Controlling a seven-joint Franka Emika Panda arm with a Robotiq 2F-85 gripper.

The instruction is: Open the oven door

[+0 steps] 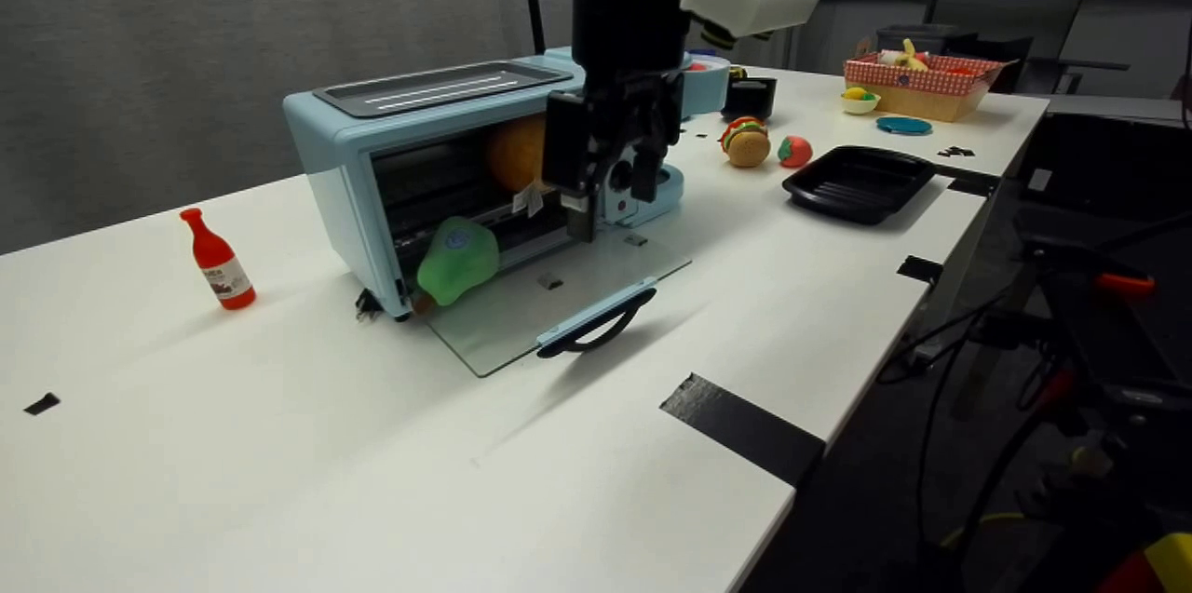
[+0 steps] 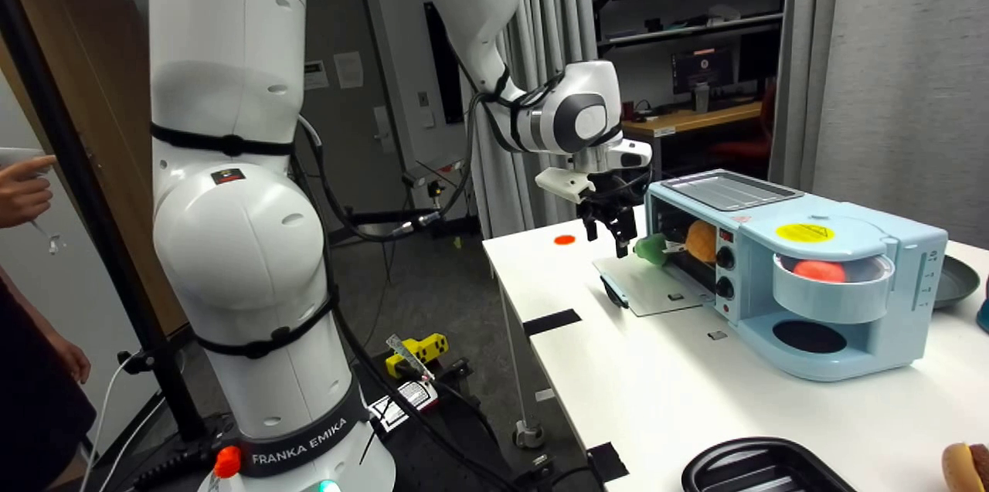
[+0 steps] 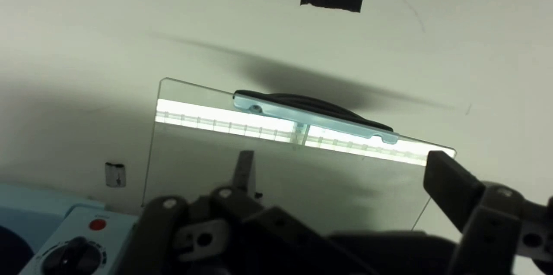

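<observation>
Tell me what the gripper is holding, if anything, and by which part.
Nothing is held: the gripper is open, clear of the black oven door handle.

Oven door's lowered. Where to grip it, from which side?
Likely the black handle, at mid-span, approached from the side facing away from the oven. That bar bows out past the free edge of the oven door; the rest is mostly flat, thin glass, offering less to grab.

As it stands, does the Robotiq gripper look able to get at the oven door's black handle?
Probably yes: the Robotiq gripper hangs open above the lowered glass oven door, and in the wrist view nothing blocks it from the black handle. Room beneath the handle is hard to judge.
</observation>
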